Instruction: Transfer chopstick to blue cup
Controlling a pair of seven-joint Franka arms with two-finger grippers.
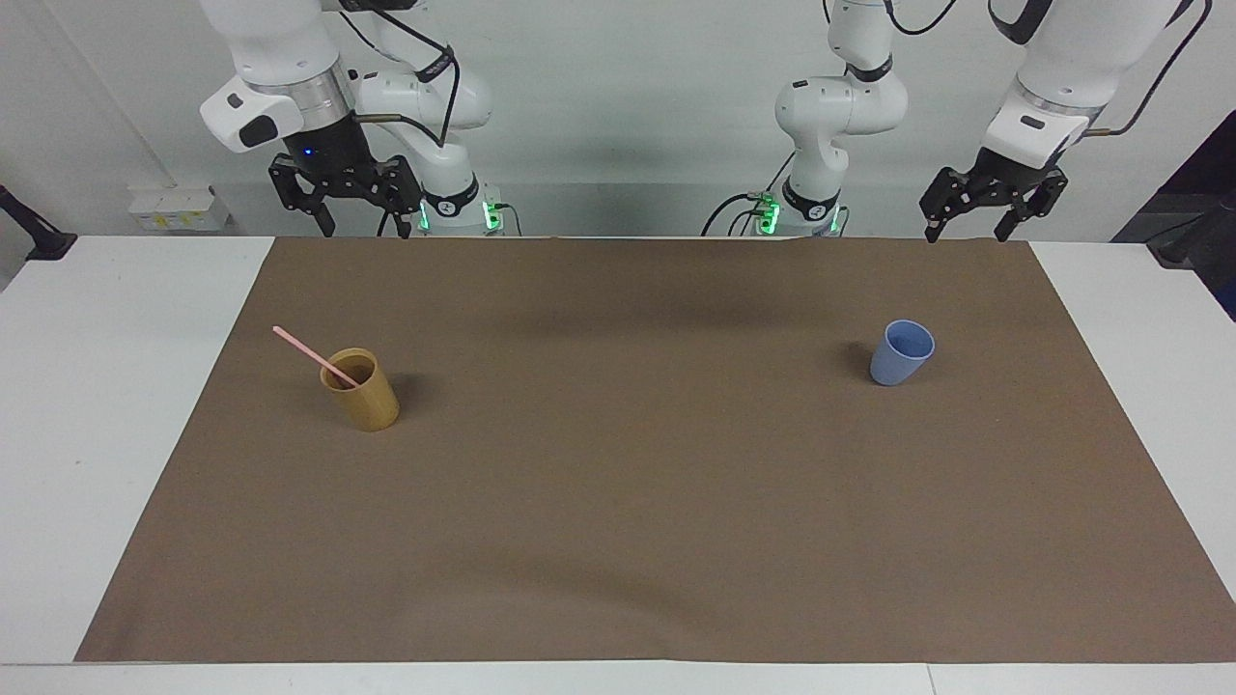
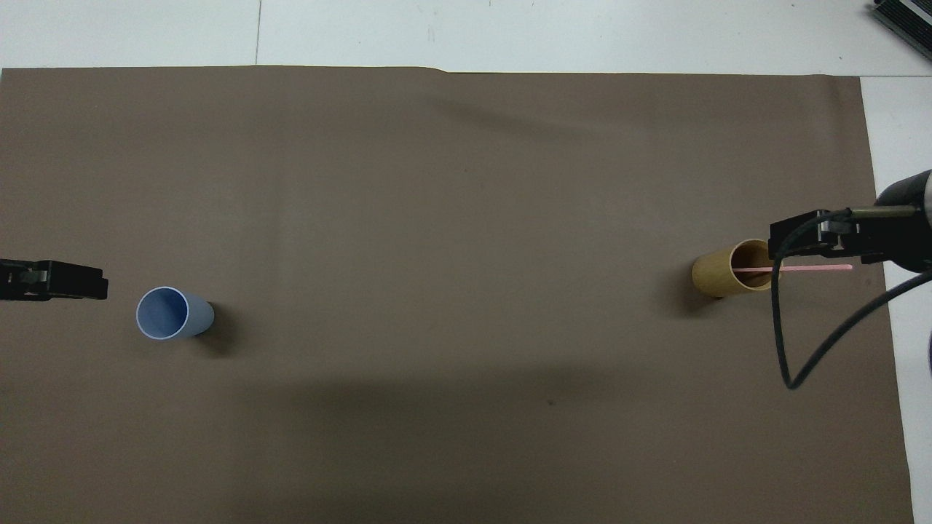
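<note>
Two glossy white arms (image 1: 830,106) of rounded, segmented shells are joined by dark rings, with a brushed silver band above each wrist. Black cables loop along them; one (image 2: 794,320) hangs in a long curve. Each ends in a black, angular two-finger gripper of open linkwork (image 1: 352,193). Green lights glow at both bases (image 1: 768,217); a small blue light marks one wrist.

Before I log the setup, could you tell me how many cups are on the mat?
2: the blue cup toward the left arm's end, the tan cup holding the chopstick toward the right arm's end.

No legible text, label or number anywhere (cups and mat are plain).
</note>
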